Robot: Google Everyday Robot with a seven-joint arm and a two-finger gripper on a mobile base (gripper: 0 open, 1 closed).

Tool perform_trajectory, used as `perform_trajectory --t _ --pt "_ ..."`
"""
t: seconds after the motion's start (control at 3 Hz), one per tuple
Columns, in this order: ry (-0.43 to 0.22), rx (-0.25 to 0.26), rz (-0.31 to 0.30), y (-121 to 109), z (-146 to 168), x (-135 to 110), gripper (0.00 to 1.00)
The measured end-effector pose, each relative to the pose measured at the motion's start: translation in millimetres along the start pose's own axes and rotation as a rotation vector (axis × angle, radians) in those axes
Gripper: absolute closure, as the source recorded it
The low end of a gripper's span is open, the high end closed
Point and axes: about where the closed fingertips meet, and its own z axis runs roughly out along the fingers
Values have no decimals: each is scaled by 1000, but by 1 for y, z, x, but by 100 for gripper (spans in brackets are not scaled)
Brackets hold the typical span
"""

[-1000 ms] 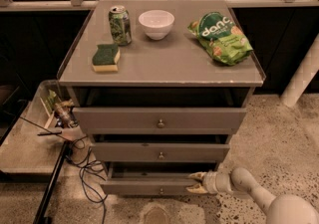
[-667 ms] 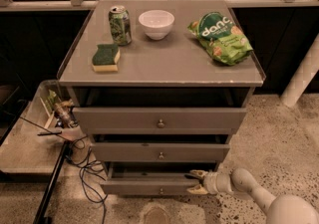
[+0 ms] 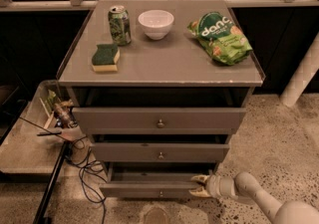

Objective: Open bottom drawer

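Note:
The bottom drawer [image 3: 149, 189] is the lowest of three grey drawers in the cabinet; its flat front with a small round knob [image 3: 160, 194] stands out a little from the cabinet. My gripper [image 3: 198, 186] comes in from the lower right on a cream arm and sits at the right end of the drawer's front, at its top edge. Its fingertips touch or nearly touch that edge.
On the cabinet top [image 3: 164, 63] stand a green can [image 3: 119, 25], a white bowl [image 3: 156, 23], a green chip bag [image 3: 220, 36] and a green-yellow sponge [image 3: 105, 57]. A low shelf with clutter [image 3: 55, 113] and black cables [image 3: 82, 168] lie at the left. A white post [image 3: 301, 76] stands at the right.
The gripper has shifted slightly toward the camera with the bottom drawer's front. The drawer itself has come out slightly further.

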Motion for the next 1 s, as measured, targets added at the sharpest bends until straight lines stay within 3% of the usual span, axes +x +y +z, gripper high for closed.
perform_trajectory --t 0.33,1.0 --pt "0 0 0 0 0 -1 100" --pt "-5 6 3 7 -4 -1 100"
